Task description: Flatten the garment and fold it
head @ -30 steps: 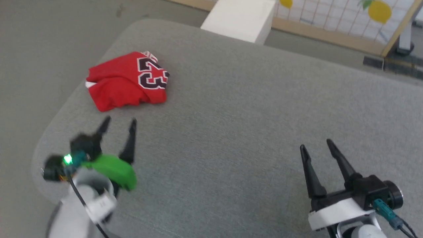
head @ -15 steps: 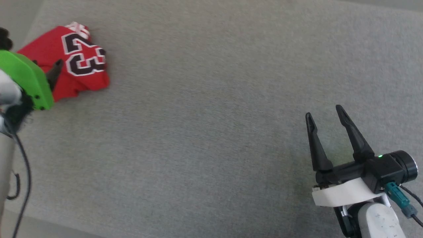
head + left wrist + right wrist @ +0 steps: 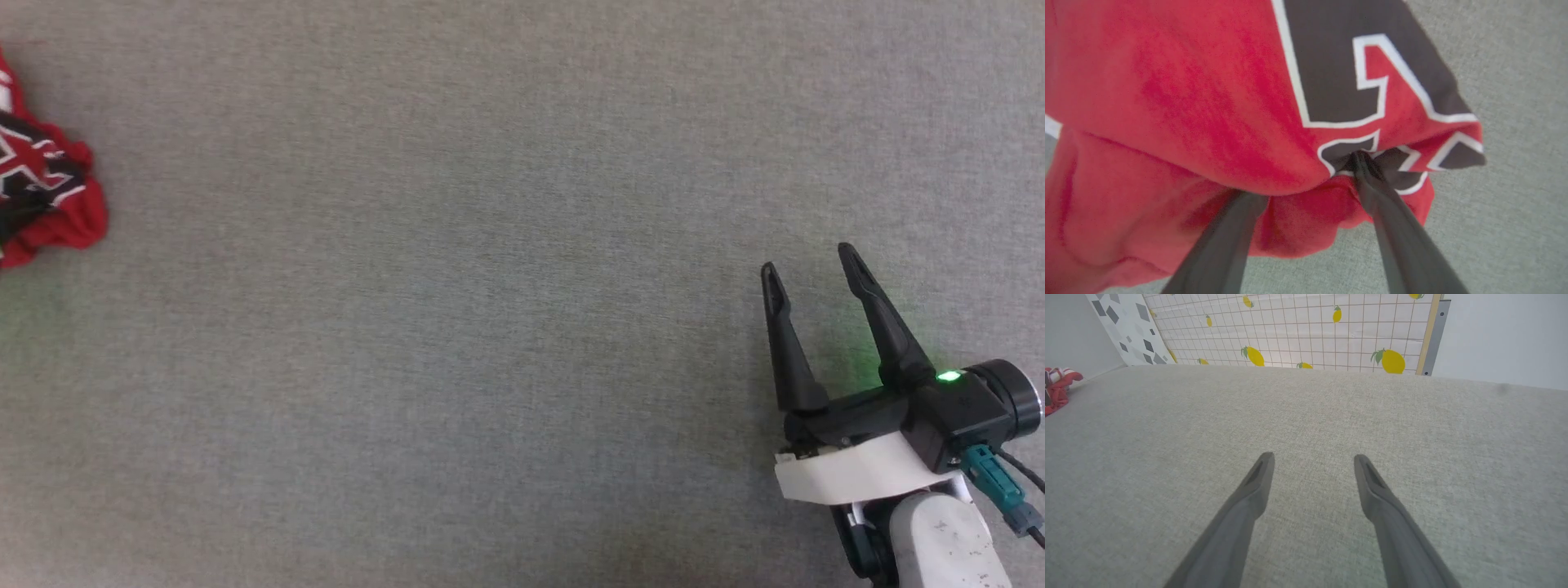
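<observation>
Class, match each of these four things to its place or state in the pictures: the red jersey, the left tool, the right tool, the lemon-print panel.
Things:
1. red jersey
2. left tool
3. right tool
4. lemon-print panel

Places or states:
A. open, over the bare grey surface
B. standing beyond the surface's far edge
C. crumpled at the head view's left edge
D. open, tips buried in folds of cloth

Pairs: 1-C, 2-D, 3-A, 4-B

Soft, even light all round; green glow spills beside the right end effector; the garment looks sharp in the close-up.
</observation>
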Available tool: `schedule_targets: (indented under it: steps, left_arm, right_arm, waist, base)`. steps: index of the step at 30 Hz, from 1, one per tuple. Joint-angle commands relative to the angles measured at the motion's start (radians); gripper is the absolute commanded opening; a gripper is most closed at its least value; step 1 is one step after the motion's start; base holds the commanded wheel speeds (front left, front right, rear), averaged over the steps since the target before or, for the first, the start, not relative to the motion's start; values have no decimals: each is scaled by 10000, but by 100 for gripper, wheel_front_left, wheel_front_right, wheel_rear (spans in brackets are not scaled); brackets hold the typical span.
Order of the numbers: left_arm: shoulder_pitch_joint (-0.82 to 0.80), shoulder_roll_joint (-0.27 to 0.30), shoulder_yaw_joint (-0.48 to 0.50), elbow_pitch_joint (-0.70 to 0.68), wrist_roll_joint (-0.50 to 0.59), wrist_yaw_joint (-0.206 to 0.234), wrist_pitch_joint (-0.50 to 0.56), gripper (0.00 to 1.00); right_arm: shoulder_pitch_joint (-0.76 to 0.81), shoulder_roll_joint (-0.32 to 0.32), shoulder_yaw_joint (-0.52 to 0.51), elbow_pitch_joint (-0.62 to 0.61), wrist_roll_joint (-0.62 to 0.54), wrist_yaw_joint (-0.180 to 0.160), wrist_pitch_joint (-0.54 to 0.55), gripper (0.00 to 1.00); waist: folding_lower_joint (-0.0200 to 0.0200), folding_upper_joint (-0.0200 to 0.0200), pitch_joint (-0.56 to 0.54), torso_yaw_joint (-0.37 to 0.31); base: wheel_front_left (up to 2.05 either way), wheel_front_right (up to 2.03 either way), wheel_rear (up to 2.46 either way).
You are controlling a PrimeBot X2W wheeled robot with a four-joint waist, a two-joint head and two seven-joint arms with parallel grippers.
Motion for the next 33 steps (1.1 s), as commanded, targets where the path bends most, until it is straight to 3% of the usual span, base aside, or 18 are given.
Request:
schedule_targets:
  steps: [1, 5, 9, 21, 29, 33]
  left_arm:
    - [113, -281, -200, 209, -125, -24, 108, 0]
    - [102, -225, -289, 289, -326, -24, -74, 0]
    - [-18, -91, -325, 197, -364, -24, -932, 0]
    - [-679, 435, -1269, -1717, 206, -25, -5868, 0]
    - [-762, -224, -2815, -4027, 717, -25, -7767, 0]
    - [-405, -1164, -3695, -5042, 876, -22, -7906, 0]
  right_arm:
    - [-190, -6, -24, 45, 39, -15, -97, 100]
    - [-241, -6, -64, 211, 34, -15, -125, 100]
    - [-221, -6, -35, 448, 56, -15, -153, 100]
    - [90, -6, 50, 1311, 542, -15, -220, 100]
    - [281, -6, 12, 1394, 857, -15, -229, 100]
    - [369, -6, -138, 1357, 954, -15, -230, 100]
  waist:
    - [-1, -1, 90, -111]
    - [-1, -1, -198, -16]
    - [-1, -1, -718, 103]
    - [-1, -1, -2735, 242]
    - [-1, -1, -3788, 6]
    - [-1, -1, -4071, -251]
  base:
    - [0, 0, 0]
    - [0, 0, 0]
    - [0, 0, 0]
    - [0, 0, 0]
    - [0, 0, 0]
    - [0, 0, 0]
